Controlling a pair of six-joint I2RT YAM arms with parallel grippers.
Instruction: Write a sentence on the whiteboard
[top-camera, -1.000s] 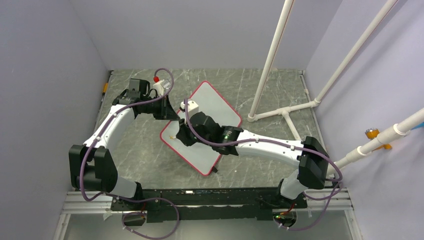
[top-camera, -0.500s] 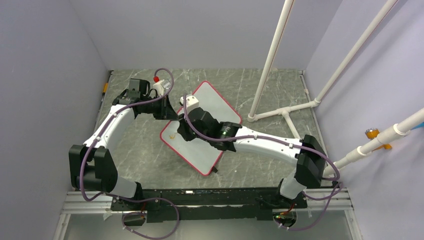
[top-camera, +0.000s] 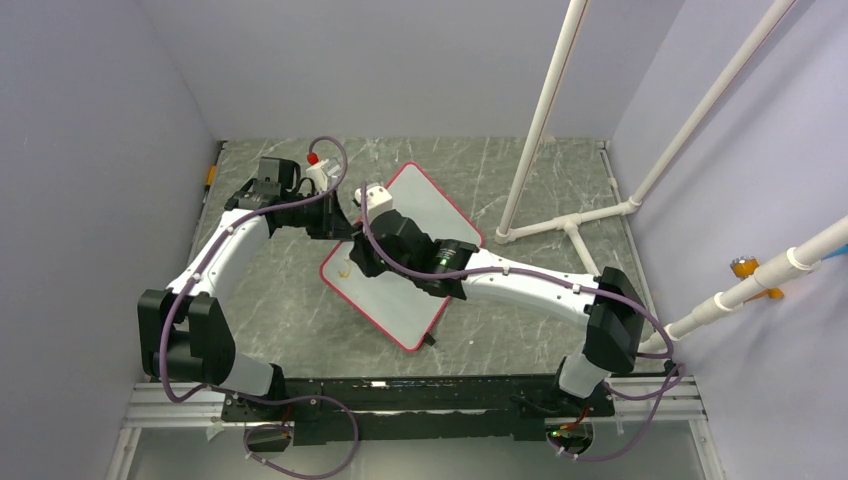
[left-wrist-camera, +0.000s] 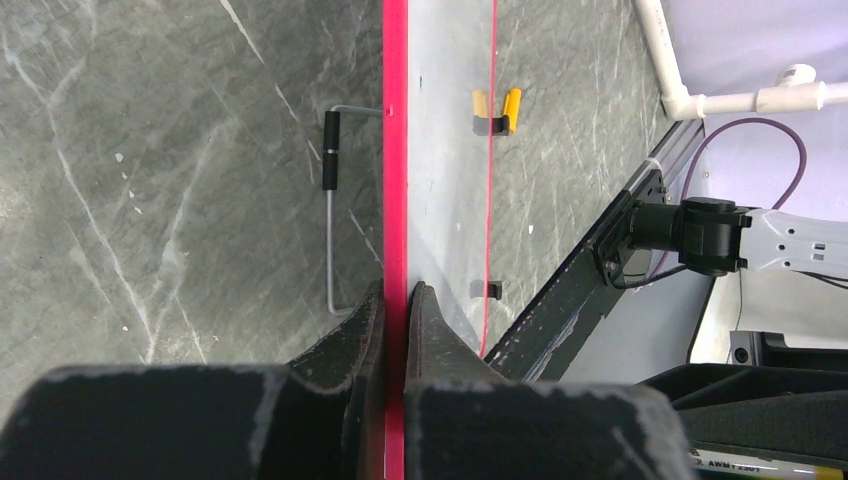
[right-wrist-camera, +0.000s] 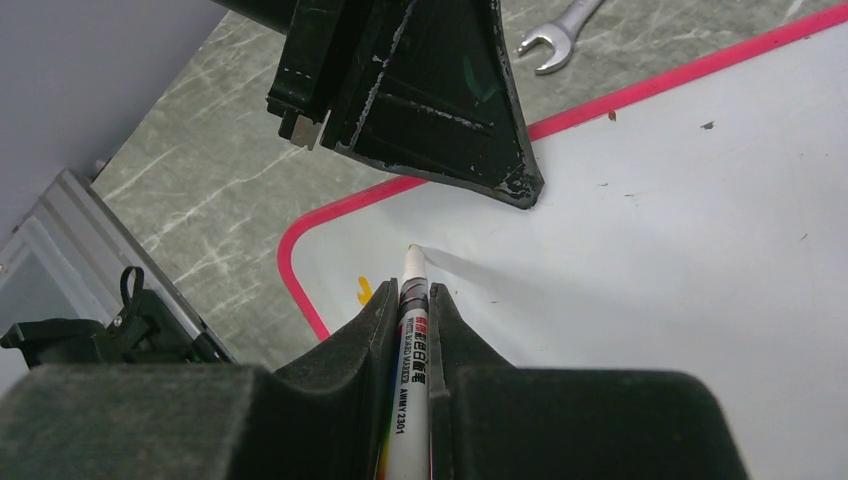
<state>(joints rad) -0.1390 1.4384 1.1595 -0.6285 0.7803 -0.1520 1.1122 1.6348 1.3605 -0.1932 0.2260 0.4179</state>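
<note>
Right claw (right-wrist-camera: 411, 297) has shifted up-left in the top view, pinching the marker (right-wrist-camera: 413, 268). Tip meets whiteboard (right-wrist-camera: 650, 220), orange stroke (right-wrist-camera: 364, 291) just left; left claw (left-wrist-camera: 396, 298) clamps the frame (left-wrist-camera: 394, 150).

White whiteboard (right-wrist-camera: 650, 230), pink-red frame; small orange mark (right-wrist-camera: 364, 291); white marker (right-wrist-camera: 411, 295) with black print; grey-green table (top-camera: 270, 310), pale marble veining.

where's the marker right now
In the right wrist view, the marker is clamped in the right gripper, its tip over the whiteboard near a rounded corner, between an orange mark and the left gripper.
</note>
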